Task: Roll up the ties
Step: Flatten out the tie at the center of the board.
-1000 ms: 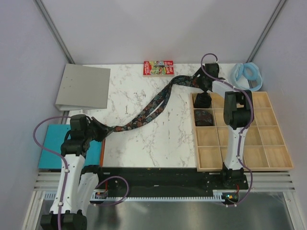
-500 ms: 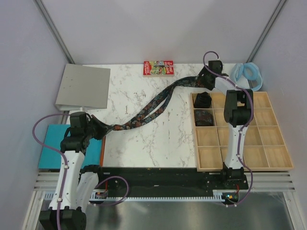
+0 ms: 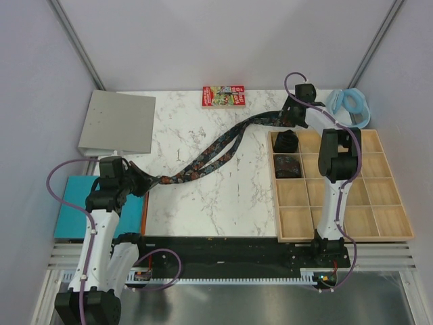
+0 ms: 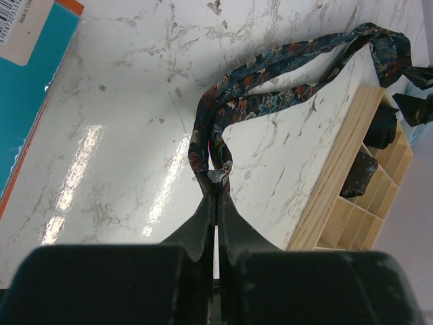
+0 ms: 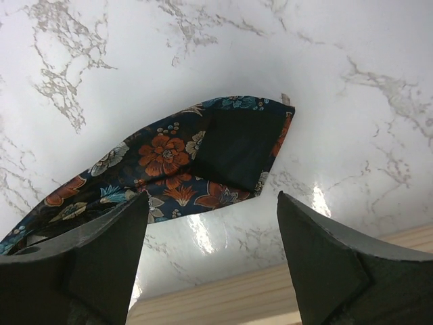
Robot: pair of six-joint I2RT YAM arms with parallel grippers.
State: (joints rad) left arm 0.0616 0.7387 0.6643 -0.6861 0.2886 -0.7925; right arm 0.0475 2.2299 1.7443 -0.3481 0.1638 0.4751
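Necktie (image 5: 169, 159) of floral-print fabric lies folded on glossy marbled table (image 5: 338, 40).

This is looking like a robotics lab test cell: plain pale-grey panel walls (image 3: 223, 40) are enclosing a white marble-patterned tabletop (image 3: 203, 196), and slotted aluminium frame rails (image 3: 385, 257) are running along its near edge.

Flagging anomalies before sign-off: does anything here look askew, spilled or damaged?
Nothing stands out. The unrolled tie runs doubled across the table, left gripper pinching its near end, open right gripper above its wide end. Two rolled ties sit in tray compartments.
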